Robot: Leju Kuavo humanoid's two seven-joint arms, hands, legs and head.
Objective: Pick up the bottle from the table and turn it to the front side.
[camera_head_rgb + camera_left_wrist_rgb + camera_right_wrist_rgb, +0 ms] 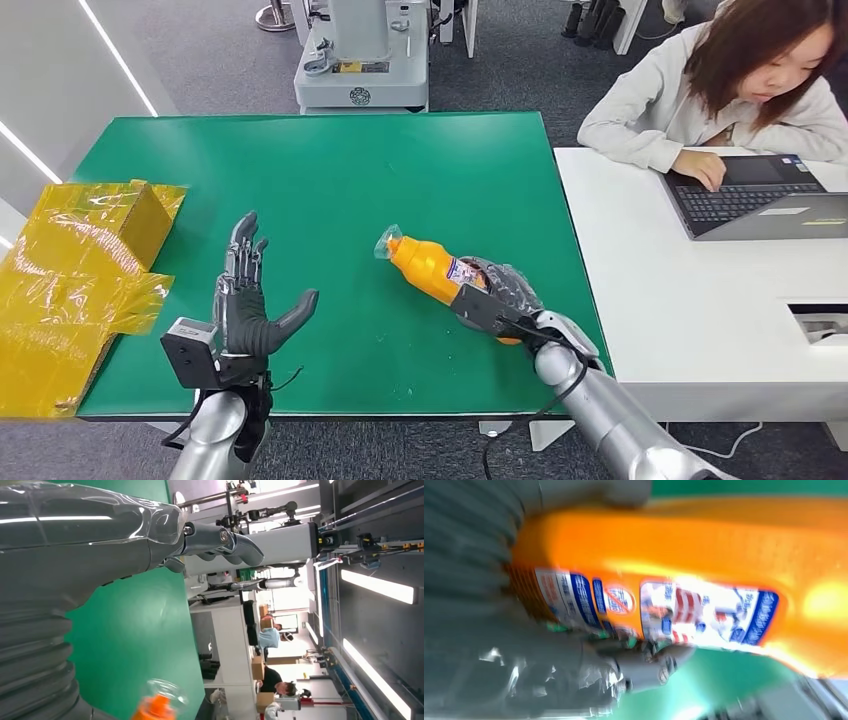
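An orange bottle (428, 266) with a clear cap lies tilted over the green table (330, 170), its cap pointing to the far left. My right hand (497, 295) grips its lower half, fingers wrapped over the label. Up close in the right wrist view, the bottle (684, 545) is blurred, its white and blue label facing the camera, with my right hand (499, 645) around it. My left hand (250, 300) stands apart at the near left of the table, fingers spread and empty. The left wrist view shows my left hand (100, 535) and the bottle's cap (159, 705).
Crumpled yellow packaging (75, 270) lies at the table's left edge. A person (740, 80) sits at a white desk (680, 300) on the right, typing on a laptop (760, 195). A grey machine (360, 50) stands beyond the table's far edge.
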